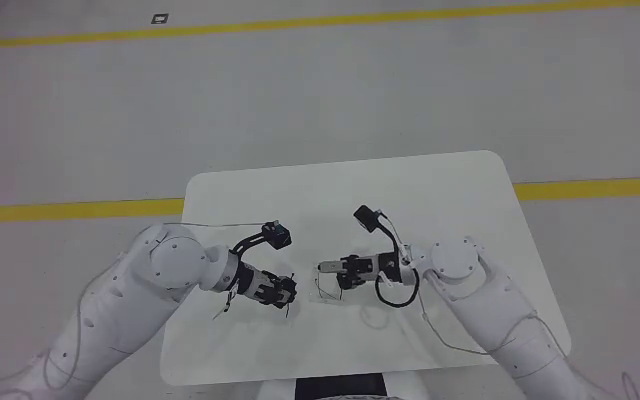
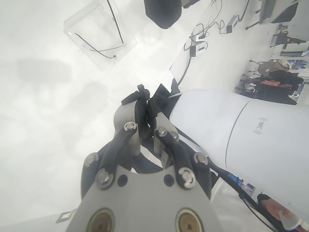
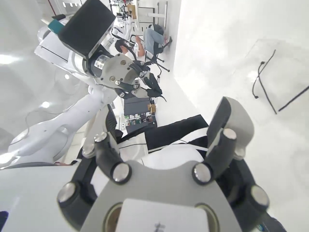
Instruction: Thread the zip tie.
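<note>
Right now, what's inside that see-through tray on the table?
Black zip ties, three as far as I can tell, lie in the clear tray. One seems to poke out past its rim. The tray is see-through, so nothing in it is covered.

The left gripper [image 2: 144, 98] is closed, its fingers [image 2: 138, 112] pressed together on a black zip tie [image 2: 142, 89] whose end pokes past the tips. Farther off on the white worktop [image 2: 36, 126] sits a clear tray [image 2: 68, 26]. A straight tie [image 2: 112, 13], a curved tie [image 2: 114, 56] and a third one lie across it
</note>
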Controlling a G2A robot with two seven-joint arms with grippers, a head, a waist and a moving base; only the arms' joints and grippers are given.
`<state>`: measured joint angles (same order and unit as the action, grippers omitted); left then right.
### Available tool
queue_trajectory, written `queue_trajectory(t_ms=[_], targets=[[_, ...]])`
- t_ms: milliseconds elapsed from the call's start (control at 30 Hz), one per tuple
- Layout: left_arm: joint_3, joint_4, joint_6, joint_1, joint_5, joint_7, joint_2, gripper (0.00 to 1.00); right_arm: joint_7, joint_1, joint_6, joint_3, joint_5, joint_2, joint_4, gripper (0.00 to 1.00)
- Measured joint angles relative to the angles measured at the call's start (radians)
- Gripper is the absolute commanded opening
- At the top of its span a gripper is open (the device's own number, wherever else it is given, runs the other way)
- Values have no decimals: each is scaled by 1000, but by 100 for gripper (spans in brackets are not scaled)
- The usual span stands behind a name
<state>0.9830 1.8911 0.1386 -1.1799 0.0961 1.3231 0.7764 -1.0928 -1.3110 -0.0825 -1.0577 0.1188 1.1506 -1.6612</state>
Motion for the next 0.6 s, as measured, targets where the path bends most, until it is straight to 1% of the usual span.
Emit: queue_trajectory(t_ms=[167, 600], targets=[[0, 0, 0, 0, 0, 0, 0, 0, -60, 46, -37, 8, 61, 1, 25, 100], [0, 0, 0, 0, 0, 0, 0, 0, -62, 46, -38, 8, 62, 1, 26, 100]])
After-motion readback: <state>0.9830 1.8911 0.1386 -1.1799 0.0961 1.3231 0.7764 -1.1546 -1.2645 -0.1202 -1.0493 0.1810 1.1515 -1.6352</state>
